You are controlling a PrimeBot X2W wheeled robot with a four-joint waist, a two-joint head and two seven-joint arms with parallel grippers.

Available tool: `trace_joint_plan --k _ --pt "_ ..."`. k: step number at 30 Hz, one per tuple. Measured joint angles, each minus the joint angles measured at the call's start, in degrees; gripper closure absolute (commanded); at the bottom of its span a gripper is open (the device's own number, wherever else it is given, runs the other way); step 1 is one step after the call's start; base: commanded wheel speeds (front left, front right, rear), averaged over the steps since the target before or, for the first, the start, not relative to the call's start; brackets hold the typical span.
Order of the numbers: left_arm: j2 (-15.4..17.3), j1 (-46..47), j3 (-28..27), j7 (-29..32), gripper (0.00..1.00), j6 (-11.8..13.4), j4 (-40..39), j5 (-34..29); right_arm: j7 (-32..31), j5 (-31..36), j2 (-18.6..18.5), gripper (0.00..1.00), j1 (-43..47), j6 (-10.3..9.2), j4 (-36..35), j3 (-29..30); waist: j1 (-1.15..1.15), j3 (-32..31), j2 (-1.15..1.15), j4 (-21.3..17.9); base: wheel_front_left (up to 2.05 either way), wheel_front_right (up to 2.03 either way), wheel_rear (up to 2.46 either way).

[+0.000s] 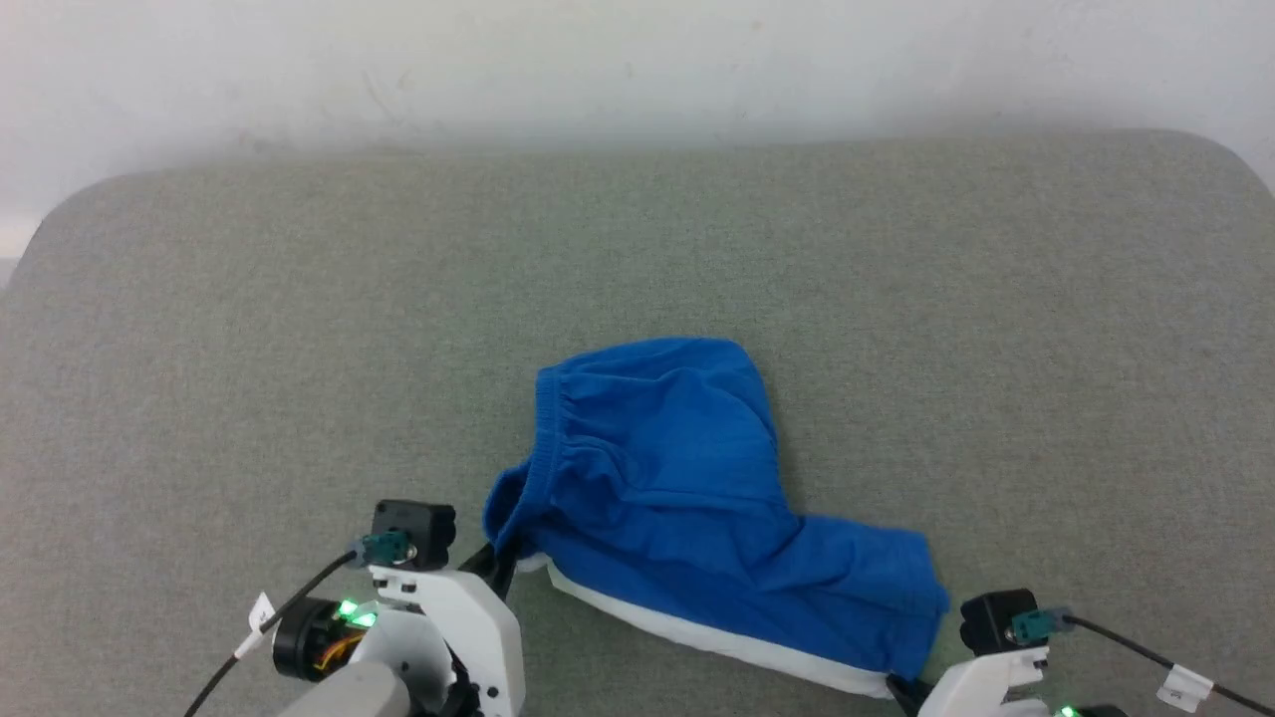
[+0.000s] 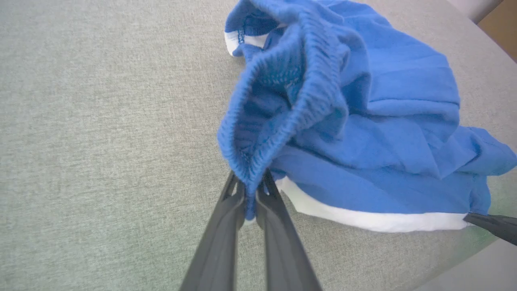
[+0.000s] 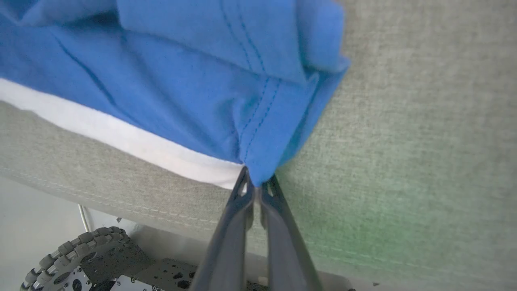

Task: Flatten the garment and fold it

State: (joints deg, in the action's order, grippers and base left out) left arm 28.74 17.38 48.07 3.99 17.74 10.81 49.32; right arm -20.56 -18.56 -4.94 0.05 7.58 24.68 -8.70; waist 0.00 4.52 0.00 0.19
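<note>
Garment (image 1: 687, 478) on the table (image 1: 299, 349), near its front edge

- The left gripper (image 2: 251, 194), from 6 o'clock, pinches the blue garment (image 2: 363, 121) by its gathered waistband.
- The garment bunches toward 2 o'clock on grey cloth (image 2: 101, 141).
- The right gripper (image 2: 484, 223) meets the white hem at 4 o'clock.

Lighting: bright, diffuse.
Soft shadow under garment (image 2: 383, 121); green cast on worktop (image 3: 404, 210); wrist-view edges bend.

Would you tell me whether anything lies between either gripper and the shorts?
Nothing visible does: the left gripper is shut on the shorts at the waistband, and the right gripper is shut on a hem corner.
</note>
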Motion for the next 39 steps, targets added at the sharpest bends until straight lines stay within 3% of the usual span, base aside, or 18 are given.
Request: trace_joint_plan --k 10,17,22,26,34,39 --pt "2.46 5.18 -3.42 -0.45 1.00 -0.07 -6.13 -0.52 -0.69 0.47 -3.79 1.00 -6.83 -0.02 -19.97 1.03 0.01 -2.39 0.00 -0.81 0.00 0.00 0.00" --pt "2.24 19.63 -6.58 3.72 1.00 -3.77 -4.69 -0.27 -2.20 1.33 -4.79 1.00 -20.15 -0.02 -23.41 6.39 0.01 -1.54 0.00 -0.69 0.00 0.00 0.00" --pt "-0.26 32.47 -6.90 10.61 1.00 -7.06 4.71 0.66 -2.01 1.26 -4.80 1.00 -33.65 -0.02 -18.46 8.04 0.01 1.51 0.00 -0.81 0.00 0.00 0.00" --pt "-2.61 43.20 -7.82 11.92 1.00 -8.62 13.50 0.20 0.76 0.83 -4.19 1.00 -45.94 0.03 -12.55 8.80 0.02 5.29 0.00 -1.24 0.00 0.00 0.00" --pt "-7.36 61.75 -11.45 1.98 1.00 -10.16 28.05 -3.27 13.73 2.57 -2.24 1.00 -68.51 0.05 -0.46 9.83 0.02 14.36 0.00 -2.88 0.00 0.00 0.00" --pt "-10.07 66.31 -13.26 -5.49 1.00 -10.15 35.80 -3.79 19.79 3.78 -0.92 1.00 -75.83 0.04 8.25 8.58 0.02 19.62 0.00 -4.30 0.00 0.00 0.00"
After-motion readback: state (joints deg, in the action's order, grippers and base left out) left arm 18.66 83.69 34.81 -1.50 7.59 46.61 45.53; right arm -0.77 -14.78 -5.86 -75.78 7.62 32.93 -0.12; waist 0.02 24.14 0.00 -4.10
